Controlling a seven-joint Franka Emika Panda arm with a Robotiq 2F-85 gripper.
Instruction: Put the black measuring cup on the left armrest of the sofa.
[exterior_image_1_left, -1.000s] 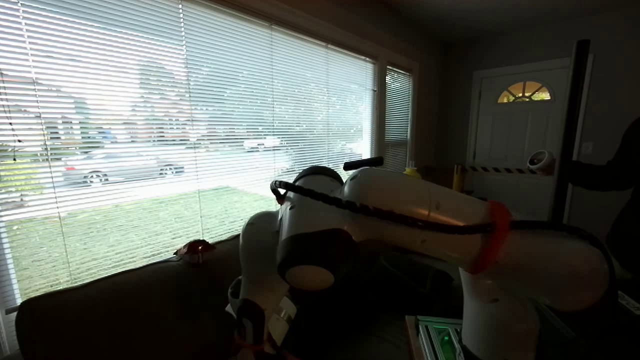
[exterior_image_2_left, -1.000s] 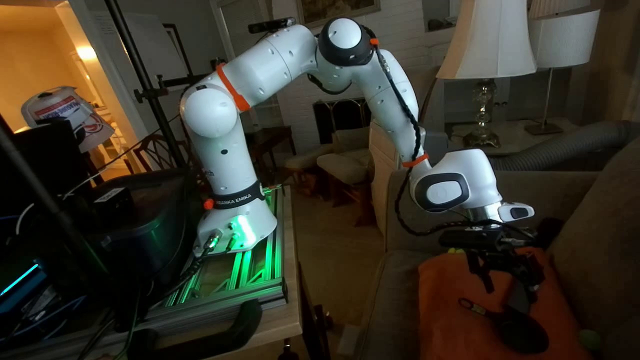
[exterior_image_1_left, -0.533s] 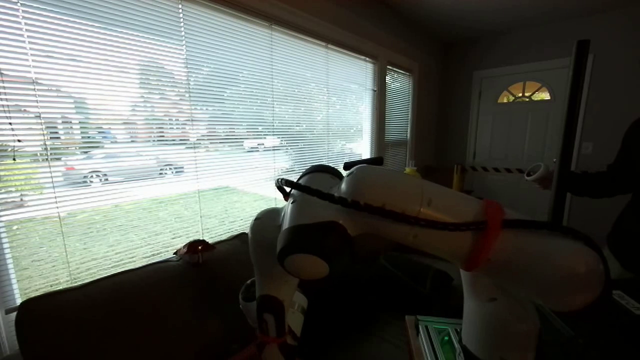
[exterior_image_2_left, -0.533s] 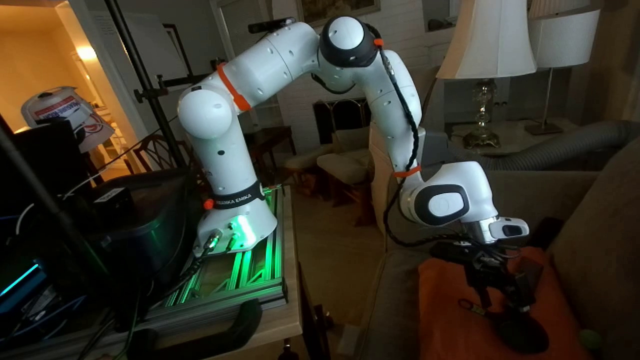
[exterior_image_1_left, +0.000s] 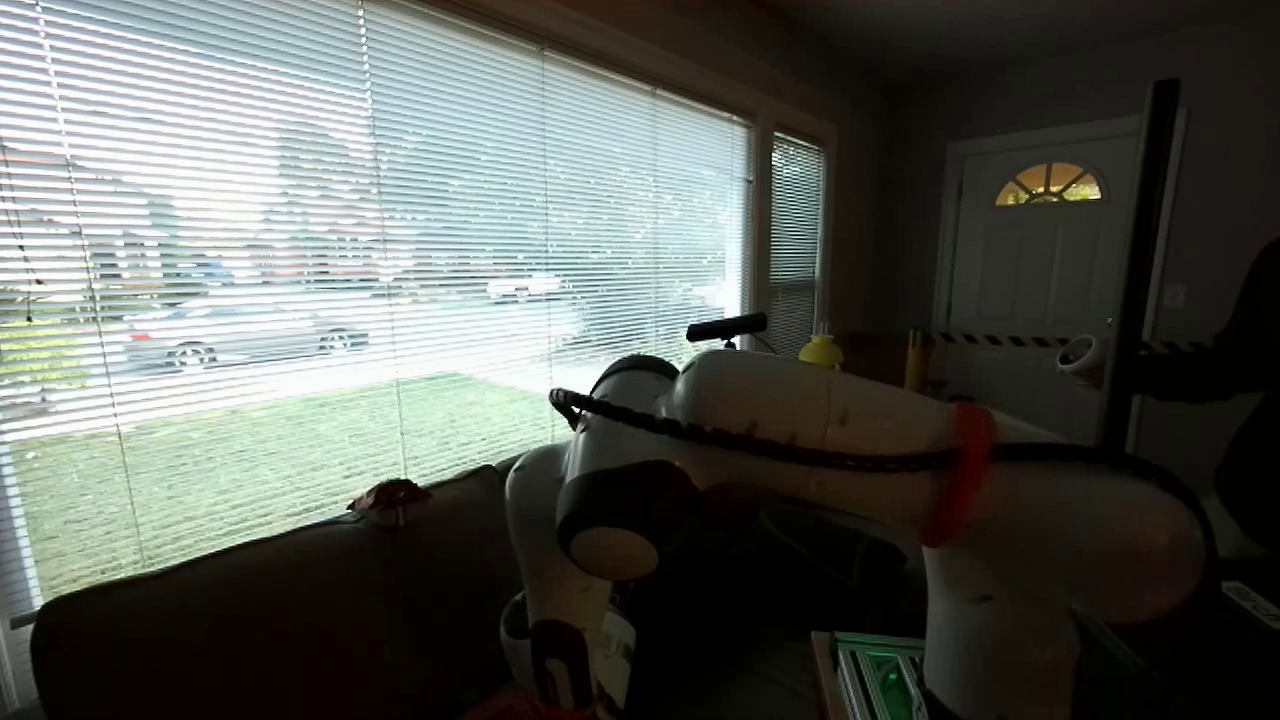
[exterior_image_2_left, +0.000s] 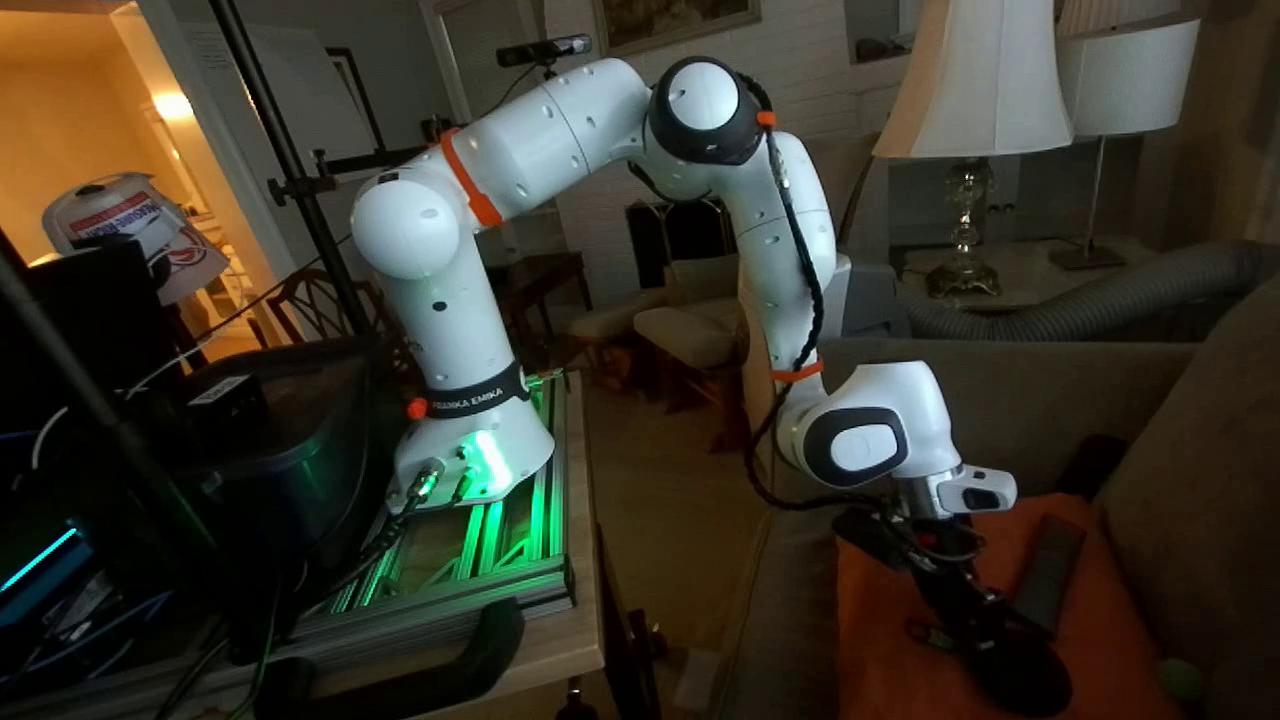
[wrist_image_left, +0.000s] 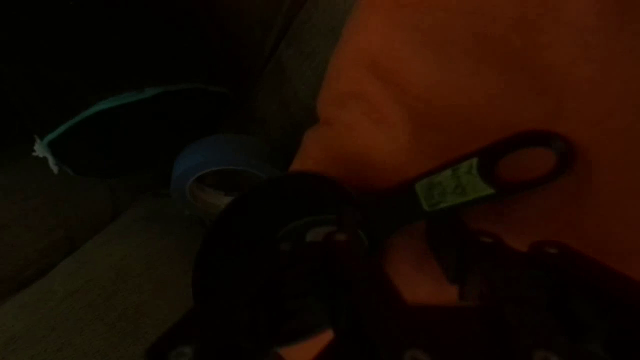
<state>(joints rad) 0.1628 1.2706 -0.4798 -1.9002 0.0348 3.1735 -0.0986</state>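
Observation:
The black measuring cup lies on an orange cloth on the sofa; its bowl (exterior_image_2_left: 1022, 675) shows in an exterior view. In the dark wrist view its round bowl (wrist_image_left: 250, 245) is at the centre left, and its handle, with a yellow-green label (wrist_image_left: 452, 185) and end loop, points right. Low over the cup, my gripper (wrist_image_left: 392, 230) stands partly open: one finger is over the bowl, the other beside the handle, with orange cloth showing between them. Contact is too dark to tell. The sofa (exterior_image_1_left: 270, 610) has an armrest (exterior_image_2_left: 1030, 400) at its far end.
A dark grey oblong object (exterior_image_2_left: 1050, 570) lies on the orange cloth (exterior_image_2_left: 880, 640) close to the gripper. A roll of blue tape (wrist_image_left: 220, 150) rests just beyond the cup. A small red item (exterior_image_1_left: 390, 497) sits atop the backrest. A pale green ball (exterior_image_2_left: 1182, 678) is by the cushion.
The arm has come down over the cup and leftward in an exterior view, and the fingers have drawn partly together. The cup has shifted slightly left. The oblong object is now uncovered.

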